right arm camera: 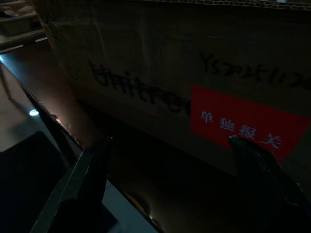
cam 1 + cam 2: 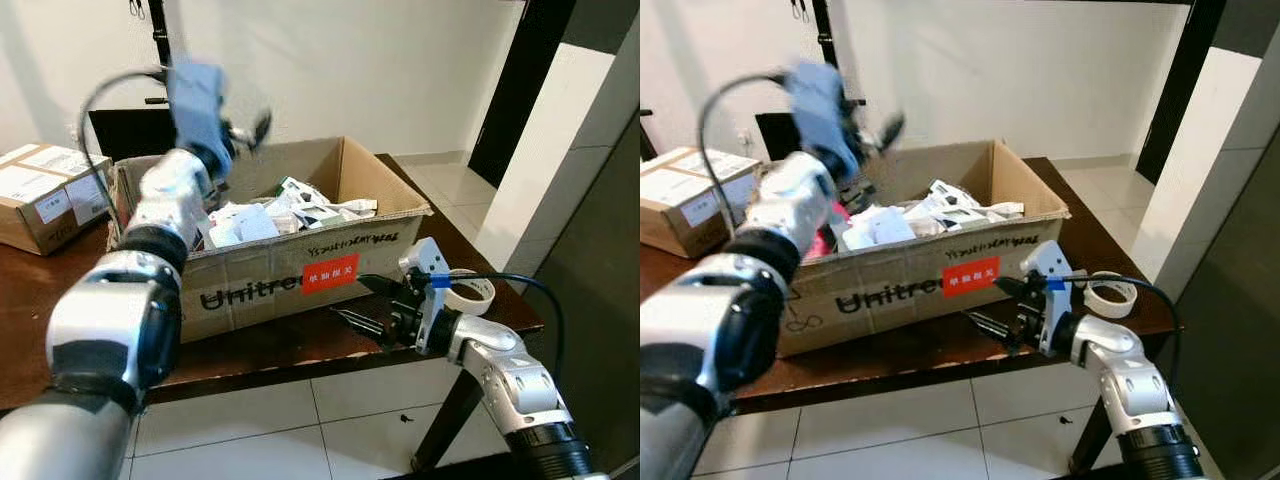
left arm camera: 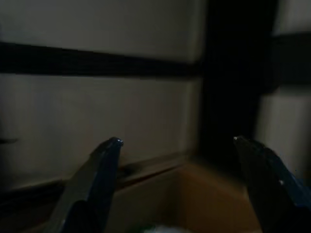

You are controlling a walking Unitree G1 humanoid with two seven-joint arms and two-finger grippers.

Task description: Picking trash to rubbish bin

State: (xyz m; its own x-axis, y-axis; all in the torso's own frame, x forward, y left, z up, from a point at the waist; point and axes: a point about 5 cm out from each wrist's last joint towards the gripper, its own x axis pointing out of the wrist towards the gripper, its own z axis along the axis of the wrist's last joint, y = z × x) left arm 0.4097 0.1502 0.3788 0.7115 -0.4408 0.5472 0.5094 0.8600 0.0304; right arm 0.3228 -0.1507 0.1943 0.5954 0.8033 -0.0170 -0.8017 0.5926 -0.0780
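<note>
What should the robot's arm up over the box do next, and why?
Probably lower the left gripper a little, down toward the crumpled paper in the cardboard box. Its fingers are spread open with nothing between them, and it hangs above the box's back edge. The right gripper waits open, low by the box's front with the red label.

head cams down at box (image 2: 300, 270), wrist cams close
</note>
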